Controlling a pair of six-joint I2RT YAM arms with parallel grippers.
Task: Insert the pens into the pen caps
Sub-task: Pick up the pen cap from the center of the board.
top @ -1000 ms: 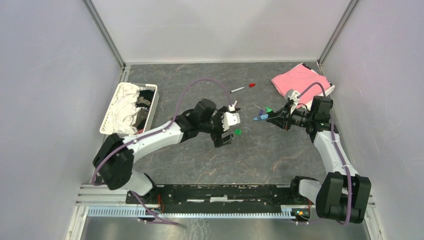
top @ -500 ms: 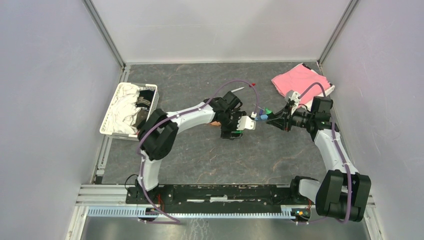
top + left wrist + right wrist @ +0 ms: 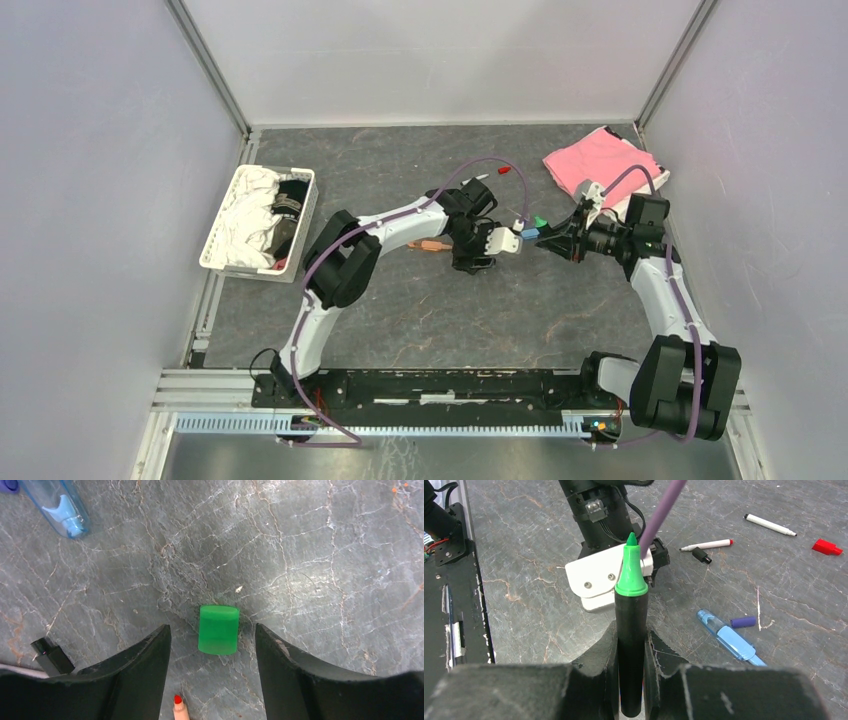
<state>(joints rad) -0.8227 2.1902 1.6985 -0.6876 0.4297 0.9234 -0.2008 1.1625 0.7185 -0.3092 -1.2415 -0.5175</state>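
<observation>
My left pincer [image 3: 212, 630] stands wide, straddling the green cap [image 3: 218, 636] lying on the bench [image 3: 325, 555], jaws clear of it. My right pincer [image 3: 630, 634] clamps the black-and-green marker [image 3: 631, 605], green tip bare, pointing up.

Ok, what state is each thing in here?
green cap: on table, ungripped.
left hand: open, straddling green cap, not touching.
marker: uncapped, green tip exposed, held.
right hand: shut on marker.
blue pen: lying flat, loose.
purple cap: loose, beside blue pen, apart.
red cap: loose on table.
</observation>
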